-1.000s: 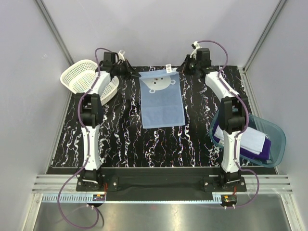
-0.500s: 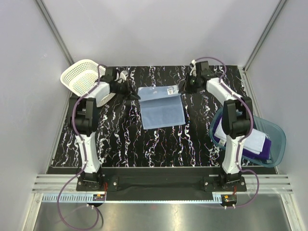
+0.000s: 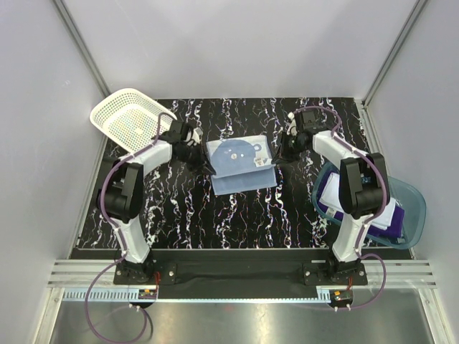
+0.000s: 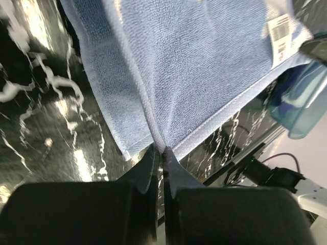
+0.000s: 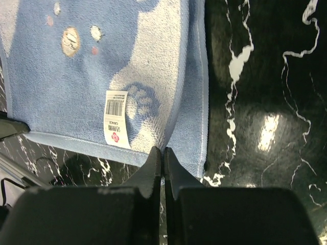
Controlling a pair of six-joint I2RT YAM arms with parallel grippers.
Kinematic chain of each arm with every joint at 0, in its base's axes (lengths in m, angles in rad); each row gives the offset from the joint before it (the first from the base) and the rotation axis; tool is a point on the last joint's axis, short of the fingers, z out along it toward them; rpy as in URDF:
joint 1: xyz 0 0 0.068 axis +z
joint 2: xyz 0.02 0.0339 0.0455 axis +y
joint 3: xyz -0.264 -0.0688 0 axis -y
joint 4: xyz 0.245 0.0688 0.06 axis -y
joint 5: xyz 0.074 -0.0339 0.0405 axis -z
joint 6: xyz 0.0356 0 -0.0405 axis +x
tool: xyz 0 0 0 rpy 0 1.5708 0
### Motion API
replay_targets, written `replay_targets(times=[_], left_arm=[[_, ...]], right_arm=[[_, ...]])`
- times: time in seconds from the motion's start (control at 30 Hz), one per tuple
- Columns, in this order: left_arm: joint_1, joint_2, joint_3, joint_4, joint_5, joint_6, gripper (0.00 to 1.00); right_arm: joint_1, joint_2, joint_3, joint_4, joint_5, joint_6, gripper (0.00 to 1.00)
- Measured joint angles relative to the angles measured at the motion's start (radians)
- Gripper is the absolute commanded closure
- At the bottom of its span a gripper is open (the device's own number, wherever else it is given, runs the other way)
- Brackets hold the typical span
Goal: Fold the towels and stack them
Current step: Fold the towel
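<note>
The light blue towel (image 3: 241, 174) lies mid-table, its far part doubled over toward me with the blue bear-face print (image 3: 237, 153) up. My left gripper (image 3: 206, 153) is shut on that part's left corner, and in the left wrist view the cloth (image 4: 204, 66) pinches into the closed tips (image 4: 161, 151). My right gripper (image 3: 278, 153) is shut on the right corner; its wrist view shows the towel (image 5: 76, 76), its label (image 5: 116, 118) and the closed tips (image 5: 163, 151). The white towel (image 3: 373, 208) and the purple towel (image 3: 384, 229) lie in the tub.
A translucent blue tub (image 3: 417, 208) stands at the right edge beside the right arm. A white lattice basket (image 3: 129, 122) sits at the far left corner. Black marbled tabletop (image 3: 179, 208) surrounds the towel.
Both grippers came toward the near side with the towel's far corners, folding the far part over the rest. The bear print, hidden half a second ago, now faces up.
</note>
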Motion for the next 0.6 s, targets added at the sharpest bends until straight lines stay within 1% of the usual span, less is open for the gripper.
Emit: replay_targets(times=[0.13,0.37,0.47,0.6], left_arm=[[-0.029,-0.021,-0.049,-0.001,-0.042,-0.008,1.0],[-0.03,-0.04,-0.114,0.008,-0.074,-0.022,1.0],[-0.03,-0.046,-0.119,0.009,-0.079,-0.03,1.0],[-0.032,-0.076,-0.12,0.02,-0.081,-0.052,1.0]], right_arm=[[0.0,-0.018,-0.043,0.0,-0.001,-0.01,1.0],[0.001,-0.043,-0.109,0.0,-0.028,-0.011,1.0],[0.001,-0.043,-0.095,-0.009,-0.033,-0.011,1.0],[0.001,-0.046,-0.025,-0.039,-0.022,-0.01,1.0]])
